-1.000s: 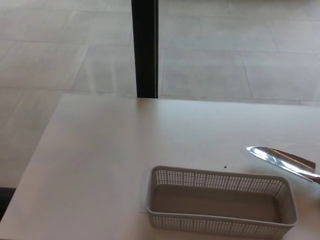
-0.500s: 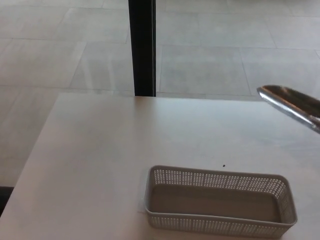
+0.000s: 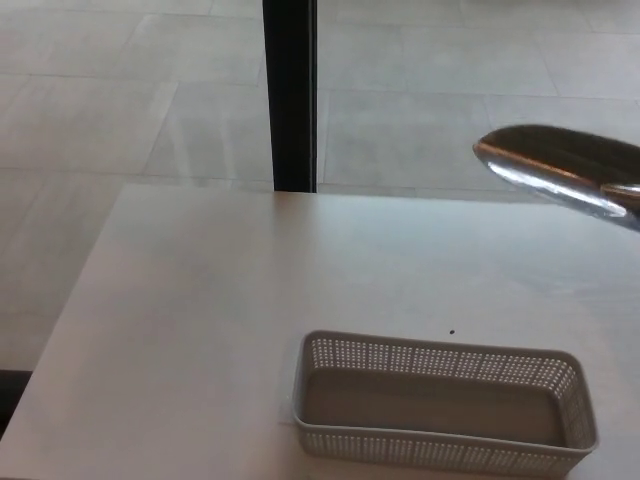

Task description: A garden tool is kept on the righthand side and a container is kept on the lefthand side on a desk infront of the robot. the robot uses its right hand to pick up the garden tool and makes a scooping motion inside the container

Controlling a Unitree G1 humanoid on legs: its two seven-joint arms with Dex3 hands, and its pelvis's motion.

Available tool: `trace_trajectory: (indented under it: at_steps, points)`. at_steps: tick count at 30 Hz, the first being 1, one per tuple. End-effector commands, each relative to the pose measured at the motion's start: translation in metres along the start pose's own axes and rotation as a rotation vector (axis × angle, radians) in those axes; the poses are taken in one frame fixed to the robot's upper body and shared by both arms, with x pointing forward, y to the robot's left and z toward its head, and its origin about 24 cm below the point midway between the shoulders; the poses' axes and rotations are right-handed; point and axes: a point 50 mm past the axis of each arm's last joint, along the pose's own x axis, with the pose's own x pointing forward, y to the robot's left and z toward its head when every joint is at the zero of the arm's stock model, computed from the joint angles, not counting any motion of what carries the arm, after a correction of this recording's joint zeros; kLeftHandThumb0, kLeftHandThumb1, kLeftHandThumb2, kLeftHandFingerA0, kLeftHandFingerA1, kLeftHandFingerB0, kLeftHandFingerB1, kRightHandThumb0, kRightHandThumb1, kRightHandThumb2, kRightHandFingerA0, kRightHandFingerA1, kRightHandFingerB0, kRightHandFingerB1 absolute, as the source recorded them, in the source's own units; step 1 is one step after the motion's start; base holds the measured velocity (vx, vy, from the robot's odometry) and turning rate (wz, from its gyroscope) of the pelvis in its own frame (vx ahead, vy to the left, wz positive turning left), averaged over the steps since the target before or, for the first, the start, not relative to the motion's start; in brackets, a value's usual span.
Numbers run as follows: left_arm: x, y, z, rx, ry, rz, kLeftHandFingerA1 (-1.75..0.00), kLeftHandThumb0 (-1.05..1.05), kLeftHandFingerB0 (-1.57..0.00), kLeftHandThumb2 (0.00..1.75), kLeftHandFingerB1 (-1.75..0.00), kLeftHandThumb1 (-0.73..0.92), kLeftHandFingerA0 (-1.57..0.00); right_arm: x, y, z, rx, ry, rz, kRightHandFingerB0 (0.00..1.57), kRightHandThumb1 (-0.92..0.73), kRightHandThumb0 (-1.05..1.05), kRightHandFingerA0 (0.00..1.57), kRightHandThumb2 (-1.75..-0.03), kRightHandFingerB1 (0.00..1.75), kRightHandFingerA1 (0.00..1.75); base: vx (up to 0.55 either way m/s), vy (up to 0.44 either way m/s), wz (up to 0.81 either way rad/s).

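Nearest, at the bottom edge of the head view, a pale grey basket [image 3: 443, 405] sits on the white counter [image 3: 200, 320]. It is long and shallow, with rounded corners and walls pierced by rows of small holes, and nothing lies inside it. It stands right of the counter's middle, its long side running across the picture. Just beyond its far rim a tiny dark speck [image 3: 452, 333] marks the counter surface.

Higher up and to the right, the shiny metal blade of a trowel [image 3: 555, 170] hangs in the air, well clear of the counter and apart from the basket. Its rounded tip points toward picture left, and the blade runs out past the right edge of the frame, so its handle is hidden. Neither of the robot's hands shows here; the right hand lies outside the frame, so its grip on the trowel cannot be seen, and the left hand is out of view too.

Farther back, past the counter's far edge, a black upright post [image 3: 291, 95] rises against a floor [image 3: 120, 90] of large grey tiles.
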Motion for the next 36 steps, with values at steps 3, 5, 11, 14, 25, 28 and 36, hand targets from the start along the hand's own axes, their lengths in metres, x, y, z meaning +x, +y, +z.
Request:
trace_trajectory:
  at_steps: [3, 5, 11, 14, 25, 28, 36]
  points:
    - [-0.001, 0.006, -0.003, 0.041, -0.003, 0.019, -1.01, -0.08, -0.82, 1.29, -0.96, -0.19, -0.91, -0.018, -0.009, -0.003, -0.244, -0.225, 0.237, 0.77, -0.44, -0.20, 0.93, -1.02, 1.38, 1.75, 0.00, 0.000, 0.00]
    - [-0.001, 0.009, -0.001, 0.028, -0.003, 0.025, -1.04, -0.01, -0.84, 1.33, -0.98, -0.18, -0.95, -0.017, -0.013, -0.005, -0.261, -0.226, 0.228, 0.77, -0.45, -0.20, 0.89, -1.05, 1.45, 1.73, 0.00, 0.000, 0.00]
    - [0.000, 0.008, 0.003, 0.014, 0.003, 0.037, -1.00, -0.12, -0.83, 1.27, -0.95, -0.13, -0.94, -0.011, -0.029, -0.015, -0.318, -0.209, 0.195, 0.82, -0.50, -0.23, 0.97, -1.01, 1.16, 1.72, 0.00, 0.000, 0.00]
    - [-0.001, 0.009, 0.004, 0.044, -0.007, 0.033, -1.01, -0.07, -0.84, 1.30, -0.95, -0.16, -0.93, -0.012, -0.030, -0.014, -0.349, -0.244, 0.206, 0.89, -0.45, -0.27, 1.21, -1.03, 0.99, 1.30, 0.00, 0.000, 0.00]
    - [0.000, 0.008, 0.004, 0.005, -0.006, 0.023, -1.01, 0.00, -0.84, 1.29, -0.96, -0.16, -0.92, -0.004, -0.029, 0.002, -0.433, -0.376, 0.199, 0.67, -0.47, -0.21, 0.84, -0.89, 1.58, 1.75, 0.00, 0.000, 0.00]
    - [0.000, 0.008, 0.005, 0.028, -0.003, 0.020, -1.00, -0.07, -0.82, 1.29, -0.95, -0.14, -0.89, -0.001, -0.027, 0.009, -0.460, -0.438, 0.195, 0.68, -0.46, -0.16, 0.82, -0.82, 1.59, 1.75, 0.00, 0.000, 0.00]
    - [0.000, 0.009, 0.005, 0.010, -0.005, 0.023, -0.99, -0.08, -0.83, 1.27, -0.94, -0.14, -0.92, 0.003, -0.026, 0.018, -0.566, -0.487, 0.271, 0.80, -0.49, -0.20, 0.84, -0.75, 1.34, 1.68, 0.00, 0.000, 0.00]
